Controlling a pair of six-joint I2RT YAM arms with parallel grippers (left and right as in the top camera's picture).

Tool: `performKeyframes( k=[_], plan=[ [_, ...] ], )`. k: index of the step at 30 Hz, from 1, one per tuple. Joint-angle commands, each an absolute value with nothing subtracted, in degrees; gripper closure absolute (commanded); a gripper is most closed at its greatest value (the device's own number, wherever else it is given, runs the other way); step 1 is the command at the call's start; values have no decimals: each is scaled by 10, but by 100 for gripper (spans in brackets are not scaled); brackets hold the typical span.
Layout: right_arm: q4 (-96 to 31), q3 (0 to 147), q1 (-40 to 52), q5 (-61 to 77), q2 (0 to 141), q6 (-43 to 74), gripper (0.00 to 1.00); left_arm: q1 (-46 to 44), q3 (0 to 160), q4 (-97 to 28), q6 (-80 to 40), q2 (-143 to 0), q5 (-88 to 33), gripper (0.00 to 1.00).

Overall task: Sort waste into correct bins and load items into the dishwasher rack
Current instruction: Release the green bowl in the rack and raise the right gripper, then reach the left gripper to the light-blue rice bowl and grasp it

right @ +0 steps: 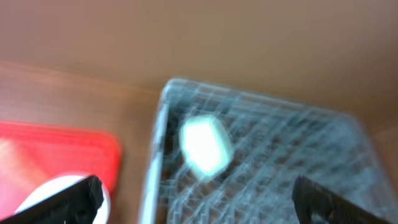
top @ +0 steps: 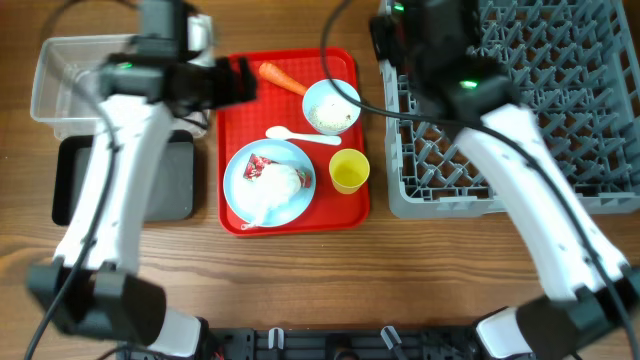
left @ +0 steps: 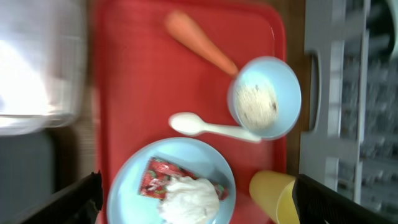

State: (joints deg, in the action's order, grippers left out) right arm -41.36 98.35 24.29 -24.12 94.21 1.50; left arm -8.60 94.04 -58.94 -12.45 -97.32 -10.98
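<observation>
Since neither side holds anything, I read this as a gap between picks; the left gripper [left: 199, 202] hangs over the red tray [top: 232, 150] with its fingers spread wide and nothing between them, and the right gripper [right: 199, 202], spread just as wide and also empty, sits above the edge of the rack [top: 560, 100] nearest that tray. My guess is that the left wrist looks down at a slant so I can choose the next piece of waste; the carrot [top: 282, 78] lies loose at the tray's far end, its thin tip just beside the bowl [top: 345, 92], and it looks the easiest thing to take toward the tub [top: 45, 95]. Most waste sits in dishes, which is why I judge none of these ready for racking; the bowl holds rice [left: 255, 102] with brownish flecks; the plate [top: 235, 190] carries the wrapper [top: 258, 165] and the tissue [top: 278, 185], the tissue lying partly over the wrapper; the cup [top: 349, 172] stands at the tray corner next to the rack, and I see nothing in it. Between bowl and plate lies the spoon [top: 300, 134], its handle reaching the bowl's rim. Beside the red tray, the tub and the black tray [top: 178, 190] show nothing inside where the left arm [top: 120, 180] does not cover them. Inside the rack the right wrist shows one pale blur [right: 205, 146]; possibly a second bowl, but I cannot tell.
</observation>
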Motion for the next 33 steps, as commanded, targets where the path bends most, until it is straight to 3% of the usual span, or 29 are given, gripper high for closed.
performKeyframes(
  k=[1, 7, 20, 23, 28, 33],
  plan=[
    [-487, 979, 206, -70, 905, 153, 0, -121, 940, -580, -85, -1030, -108, 3],
    [-555, 979, 190, -71, 896, 167, 3, -139, 940, -526, -85, -1106, -109, 6],
    [-569, 979, 190, -77, 896, 195, 13, -190, 940, -413, -94, -1215, -109, 13],
    [-569, 979, 190, -77, 896, 195, 13, -190, 940, -413, -94, -1218, -109, 18],
    [-569, 977, 190, -76, 897, 196, 14, -190, 940, -403, -94, -1219, -109, 41],
    [-569, 971, 190, -76, 897, 197, 14, -190, 940, -390, -94, -1223, -108, 44]
  ],
)
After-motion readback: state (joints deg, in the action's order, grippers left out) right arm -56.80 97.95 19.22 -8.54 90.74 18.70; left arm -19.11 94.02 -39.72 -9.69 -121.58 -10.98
